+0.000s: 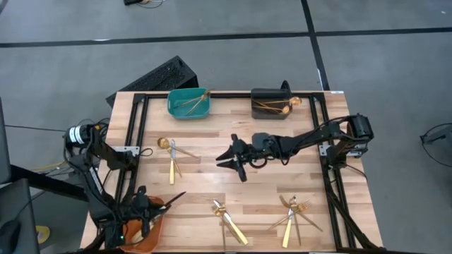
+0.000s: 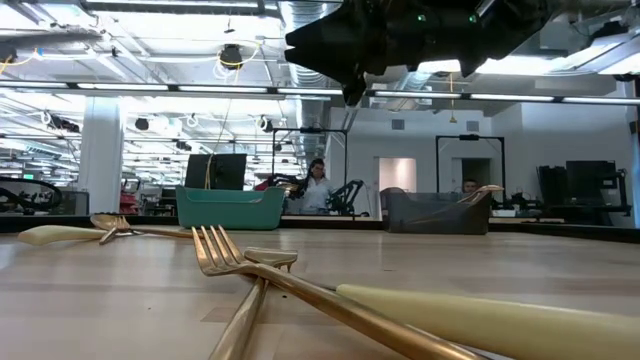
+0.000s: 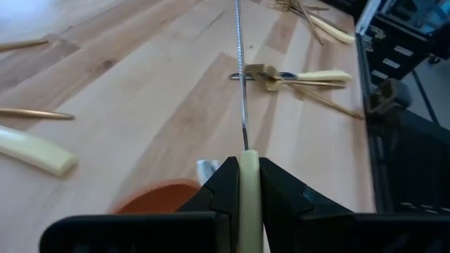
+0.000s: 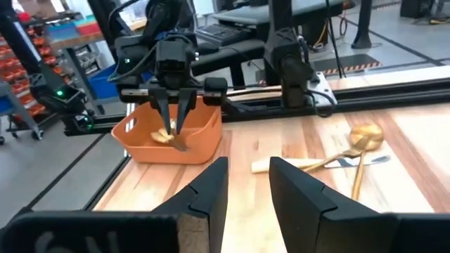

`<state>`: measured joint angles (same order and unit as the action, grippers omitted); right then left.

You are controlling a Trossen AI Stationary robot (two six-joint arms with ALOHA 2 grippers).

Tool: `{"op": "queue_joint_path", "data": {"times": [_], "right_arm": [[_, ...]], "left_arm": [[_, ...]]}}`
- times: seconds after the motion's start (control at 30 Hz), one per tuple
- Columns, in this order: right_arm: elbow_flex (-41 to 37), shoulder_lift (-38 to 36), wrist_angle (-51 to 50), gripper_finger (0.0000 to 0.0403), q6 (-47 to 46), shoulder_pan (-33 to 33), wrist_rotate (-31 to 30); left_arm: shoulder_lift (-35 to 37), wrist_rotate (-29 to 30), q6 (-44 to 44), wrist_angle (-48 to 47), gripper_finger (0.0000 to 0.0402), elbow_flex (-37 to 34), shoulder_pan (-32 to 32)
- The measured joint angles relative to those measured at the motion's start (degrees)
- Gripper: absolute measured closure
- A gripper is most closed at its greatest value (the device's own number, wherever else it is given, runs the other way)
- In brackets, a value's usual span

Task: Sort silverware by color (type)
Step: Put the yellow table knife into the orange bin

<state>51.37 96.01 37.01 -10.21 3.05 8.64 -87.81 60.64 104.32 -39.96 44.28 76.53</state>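
Over the orange bin (image 1: 141, 229), at the table's near left corner, the left gripper (image 4: 176, 116) pinches a cream-handled knife (image 3: 243, 105) at a slant between its pressed fingers, blade pointing out. Beyond the bin, toward the teal bin (image 1: 188, 104), a spoon and knife (image 1: 169, 152) lie crossed. Farther right, the right gripper (image 1: 232, 159) hovers mid-table with fingers spread and empty. Right of the orange bin, along the near edge, lie two more cutlery clusters (image 1: 229, 219), (image 1: 295, 212). The dark grey bin (image 1: 272, 104) holds gold pieces.

Grey floor (image 1: 212, 21), bright ceiling lights (image 2: 150, 88)
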Motion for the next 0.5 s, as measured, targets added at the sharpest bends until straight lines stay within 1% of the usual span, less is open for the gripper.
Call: {"op": "queue_joint_path", "data": {"times": [0.07, 0.1, 0.2, 0.27, 0.4, 0.5], "right_arm": [[0.0, 0.0, -0.3, 0.0274, 0.1, 0.0, 0.0], [0.0, 0.0, -0.3, 0.0275, 0.1, 0.0, 0.1], [0.0, 0.0, -0.3, 0.0277, 0.2, -0.2, 0.0], [0.0, 0.0, -0.6, 0.0278, 0.2, -0.3, 0.0], [0.0, 0.0, -1.1, 0.0278, 0.2, -0.3, 0.0], [0.0, 0.0, -1.3, 0.0278, 0.3, -0.3, 0.0]], "left_arm": [[0.0, -0.3, -0.9, -1.2, 0.0374, 1.9, 0.1], [0.0, -1.7, -1.1, -1.9, 0.0374, 3.0, 0.1], [0.0, -8.4, -0.7, -3.8, 0.0374, 5.7, 0.2], [-0.3, -10.9, 0.3, -5.7, 0.0374, 6.4, 0.2], [-0.3, -15.6, 4.9, -8.8, 0.0374, 6.6, 0.1], [-0.3, -17.1, 8.8, -11.5, 0.0374, 6.6, 0.1]]}}
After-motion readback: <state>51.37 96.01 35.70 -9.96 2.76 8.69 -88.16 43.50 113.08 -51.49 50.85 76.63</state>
